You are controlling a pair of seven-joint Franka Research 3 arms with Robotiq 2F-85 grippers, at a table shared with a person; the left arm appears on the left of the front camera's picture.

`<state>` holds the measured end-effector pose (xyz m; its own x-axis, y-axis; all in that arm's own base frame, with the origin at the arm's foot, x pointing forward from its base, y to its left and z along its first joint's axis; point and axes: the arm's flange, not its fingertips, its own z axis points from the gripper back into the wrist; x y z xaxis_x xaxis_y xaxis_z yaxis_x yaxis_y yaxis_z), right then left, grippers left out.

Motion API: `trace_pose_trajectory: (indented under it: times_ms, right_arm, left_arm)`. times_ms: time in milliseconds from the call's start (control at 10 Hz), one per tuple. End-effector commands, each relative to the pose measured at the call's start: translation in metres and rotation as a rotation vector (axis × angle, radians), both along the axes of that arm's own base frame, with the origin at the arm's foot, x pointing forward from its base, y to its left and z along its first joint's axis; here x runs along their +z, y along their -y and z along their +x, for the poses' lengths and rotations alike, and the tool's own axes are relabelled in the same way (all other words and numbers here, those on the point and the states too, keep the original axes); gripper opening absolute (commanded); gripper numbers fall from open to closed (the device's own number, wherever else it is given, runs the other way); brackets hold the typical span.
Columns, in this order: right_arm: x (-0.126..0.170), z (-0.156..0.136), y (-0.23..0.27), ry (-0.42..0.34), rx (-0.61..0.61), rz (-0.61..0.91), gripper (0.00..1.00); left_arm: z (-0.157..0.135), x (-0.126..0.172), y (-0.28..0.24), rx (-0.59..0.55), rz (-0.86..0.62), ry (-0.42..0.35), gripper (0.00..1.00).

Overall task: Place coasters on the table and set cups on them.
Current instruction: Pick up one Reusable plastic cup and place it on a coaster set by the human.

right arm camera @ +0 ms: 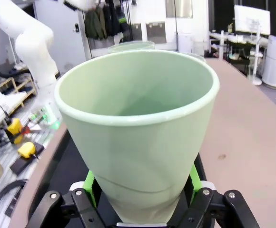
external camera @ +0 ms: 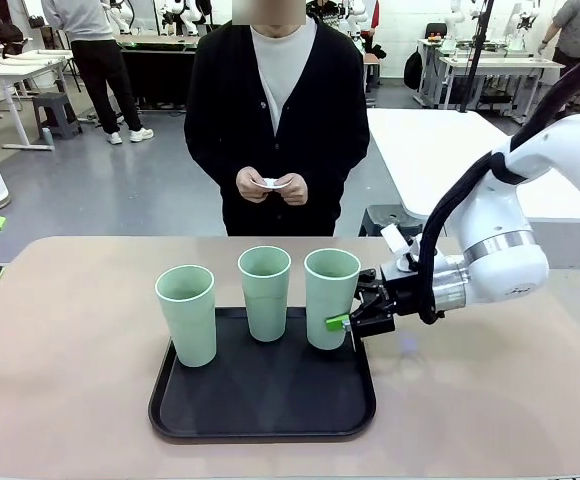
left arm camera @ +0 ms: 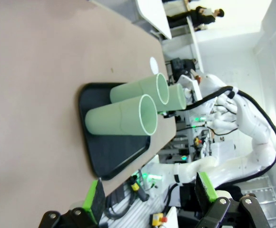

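Note:
Three pale mint-green cups stand on a black tray (external camera: 260,410) on the beige table (external camera: 70,350): a left cup (external camera: 187,312), a middle cup (external camera: 265,290) and a right cup (external camera: 328,290). My right gripper (external camera: 355,318) comes in from the right and is shut on the lower half of the right cup (right arm camera: 138,118), with a green pad (right arm camera: 89,183) on each side of it. In the left wrist view my left gripper (left arm camera: 150,194) stands open and away from the tray, looking at the cups (left arm camera: 121,121) side-on. The person's hands hold a small white coaster (external camera: 270,184) at the table's far side.
The tray (left arm camera: 114,156) lies in the middle of the table near my edge. Bare tabletop stretches to its left and far side, and a white coaster lies to its right. The person stands close behind the far edge. White tables (external camera: 440,150) stand farther back.

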<state>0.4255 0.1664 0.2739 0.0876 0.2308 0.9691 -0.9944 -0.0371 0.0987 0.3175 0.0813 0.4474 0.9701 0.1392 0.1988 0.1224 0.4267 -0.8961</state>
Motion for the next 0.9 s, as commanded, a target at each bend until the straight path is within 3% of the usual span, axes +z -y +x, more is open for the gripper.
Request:
trace_pose_trajectory:
  times_ms: [0, 400, 600, 800]
  right_arm:
    - [0.063, -0.010, 0.025, -0.052, -0.036, 0.039, 0.00]
    - [0.164, -0.016, 0.055, -0.037, -0.088, -0.070, 0.00]
    - [0.182, -0.016, 0.059, -0.013, -0.103, -0.087, 0.00]
    - [0.177, -0.011, 0.055, -0.050, -0.175, -0.093, 0.00]
  left_arm:
    - [-0.001, 0.000, -0.002, 0.002, -0.010, 0.007, 1.00]
    - [-0.001, 0.000, -0.002, 0.002, -0.010, 0.007, 1.00]
    - [-0.001, 0.000, -0.002, 0.002, -0.010, 0.007, 1.00]
    - [-0.001, 0.000, -0.002, 0.002, -0.010, 0.007, 1.00]
